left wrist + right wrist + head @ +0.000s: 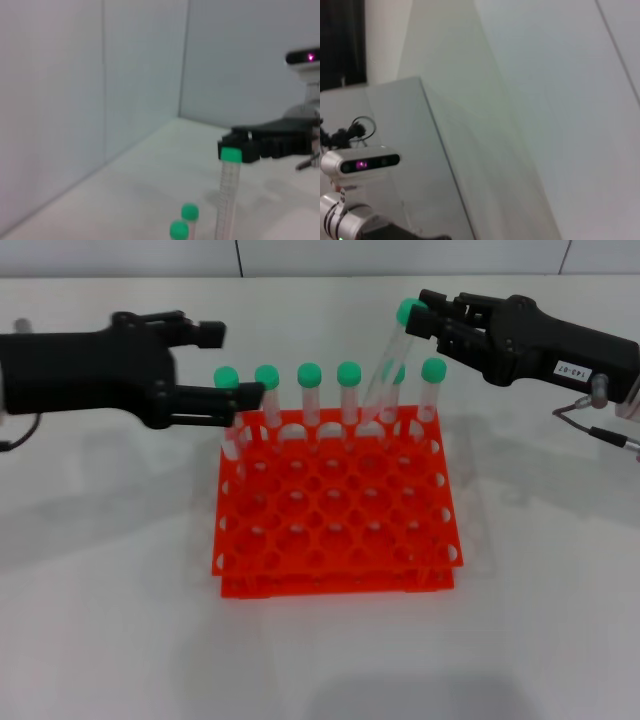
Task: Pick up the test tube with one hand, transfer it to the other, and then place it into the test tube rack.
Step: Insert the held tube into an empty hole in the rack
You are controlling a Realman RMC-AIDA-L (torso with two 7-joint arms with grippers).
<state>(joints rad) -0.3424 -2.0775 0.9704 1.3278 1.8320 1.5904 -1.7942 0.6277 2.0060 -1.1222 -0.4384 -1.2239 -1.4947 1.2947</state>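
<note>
My right gripper (pixel 425 318), black with a white wrist label, is shut on the green cap of the test tube (pixel 383 365). It holds the tube tilted above the back row of the orange-red rack (pixel 330 585), and the tube's lower end reaches down among the standing tubes. My left gripper (pixel 232 362), black and unlabelled, is open and empty at the rack's back left corner, close to the leftmost standing tube (pixel 228 378). The left wrist view shows the right gripper (pixel 235 148) holding the tube (pixel 227 195) by its cap.
Several other green-capped tubes (pixel 309 374) stand in the rack's back row. Two of their caps (pixel 189 212) show in the left wrist view. The rack stands on a white table (pixel 120 620). The right wrist view shows only walls and part of the left arm, with its camera (pixel 360 163) and gripper.
</note>
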